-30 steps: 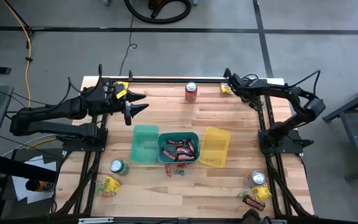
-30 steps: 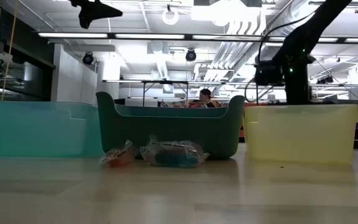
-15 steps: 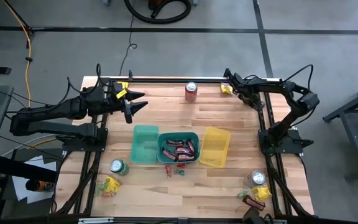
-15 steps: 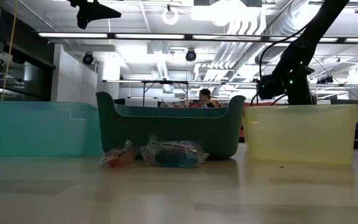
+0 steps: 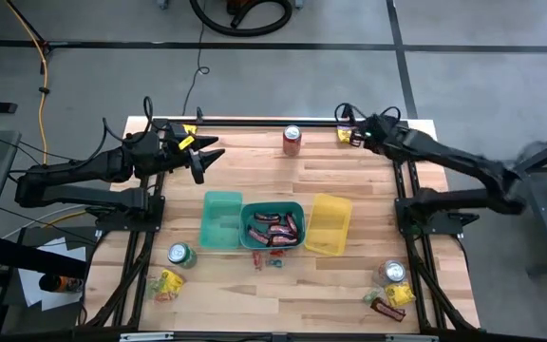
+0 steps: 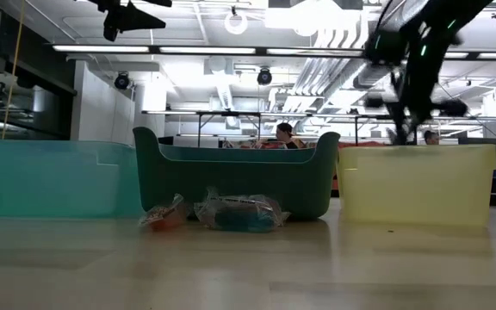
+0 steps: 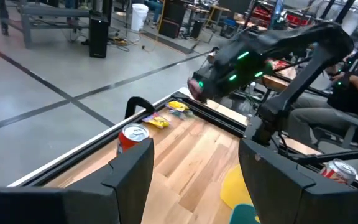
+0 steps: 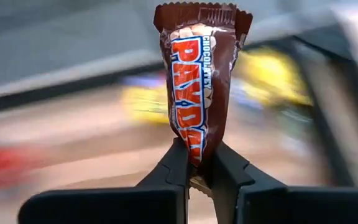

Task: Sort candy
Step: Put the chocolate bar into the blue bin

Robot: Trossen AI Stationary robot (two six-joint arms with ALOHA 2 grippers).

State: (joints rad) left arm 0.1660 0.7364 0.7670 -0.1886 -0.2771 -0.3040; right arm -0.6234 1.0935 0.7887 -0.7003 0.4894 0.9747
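Over the far right corner of the desk (image 5: 254, 294), your right tool (image 8: 199, 167) is clamped on a brown Payday bar (image 8: 197, 81); the wrist view shows the wrapper pinched at its lower end between the two dark fingers, standing upright above them. From above, that tool sits near the yellow packets (image 5: 346, 136) by the back rail, and the arm is blurred, so judge it to be in mid-swing. Your left tool (image 5: 200, 159) hangs above the far left part of the desk with its fingers well apart and nothing between them; it is waiting. Three bins stand in a row mid-desk: a light teal bin (image 5: 220, 220), a dark teal bin (image 5: 249, 211) already holding several brown-red bars (image 5: 275, 229), and a yellow bin (image 5: 330, 225) that looks empty from above. More candy lies loose: clear-wrapped sweets (image 6: 231, 212) just in front of the dark teal bin, yellow packets (image 5: 167, 282) near the green can (image 5: 179, 254) at the near left, and a further pile (image 5: 388, 300) at the near right. A red can (image 5: 292, 139) stands at the back edge. You are at the carry step, with the pick made. Next, bring the bar over the dark teal bin, where its like already lie, get low enough that it falls inside the rim, then let go. Most of the sorting seems to lie ahead.
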